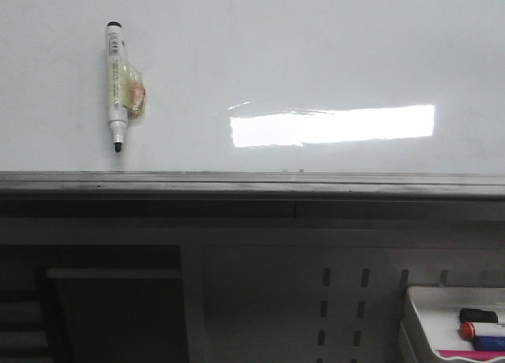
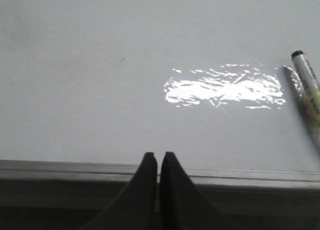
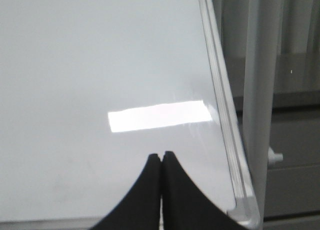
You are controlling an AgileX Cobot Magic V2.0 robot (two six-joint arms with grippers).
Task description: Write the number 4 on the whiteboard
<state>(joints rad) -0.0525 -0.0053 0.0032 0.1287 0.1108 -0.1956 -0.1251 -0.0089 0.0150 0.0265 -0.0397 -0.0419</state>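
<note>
Both grippers closed, board blank

Currently the left gripper is sitting with fingers pressed together, holding nothing, facing the whiteboard just above its ledge. Likewise the right gripper is sitting closed and empty near the board's edge. A marker is sticking upright on the board, tip down. No 4 is showing.

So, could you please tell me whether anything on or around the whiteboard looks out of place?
One thing: a marker sits flat on the whiteboard, upright with its tip down and uncapped, fixed with crinkled yellowish tape rather than lying in the tray with the other markers. No drawn figure is visible on the board.
</note>
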